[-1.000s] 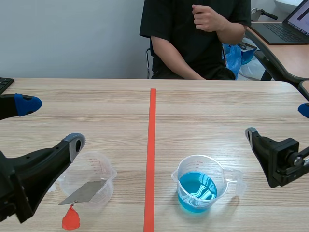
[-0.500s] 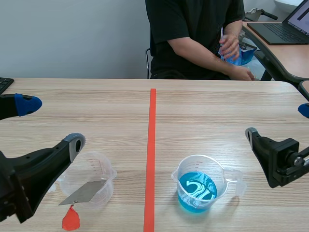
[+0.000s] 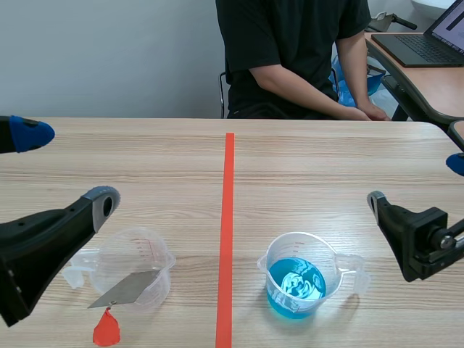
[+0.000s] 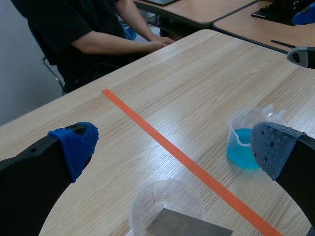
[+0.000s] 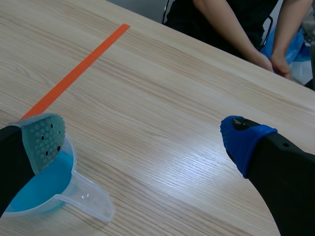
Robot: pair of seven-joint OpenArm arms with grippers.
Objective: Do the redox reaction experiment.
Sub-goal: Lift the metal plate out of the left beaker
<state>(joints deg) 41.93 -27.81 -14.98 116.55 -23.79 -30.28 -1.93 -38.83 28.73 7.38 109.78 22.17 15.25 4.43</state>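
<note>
I have both arms low at the near edge of the tabletop [image 3: 304, 174], one on each side of the orange tape line [image 3: 227, 232]. The left end effector [image 3: 69, 168] is spread wide and holds nothing. It hangs above and just behind the clear cup [image 3: 134, 254]. The right end effector [image 3: 416, 183] is also spread and holds nothing. It stands apart from the blue-liquid cup [image 3: 301, 279], out past that cup's handle.

Both cups sit close to the near edge, the blue one just right of the line. The broad middle and far half of the tabletop are open wood. A person [image 3: 290, 51] sits at the far edge.

A metal sheet [image 3: 127, 288] leans in the clear cup with its lower tip over the rim. Only the scene view shows a small red piece [image 3: 106, 330] lying just beyond that tip; I cannot tell whether they are joined. It also shows a laptop [image 3: 435, 40] on a separate desk.

The left wrist view puts the sheet and clear cup under the gap between my fingers, with the blue cup ahead. The right wrist view shows the blue cup's handle pointing into my gap, and the person's hands resting at the far edge.
</note>
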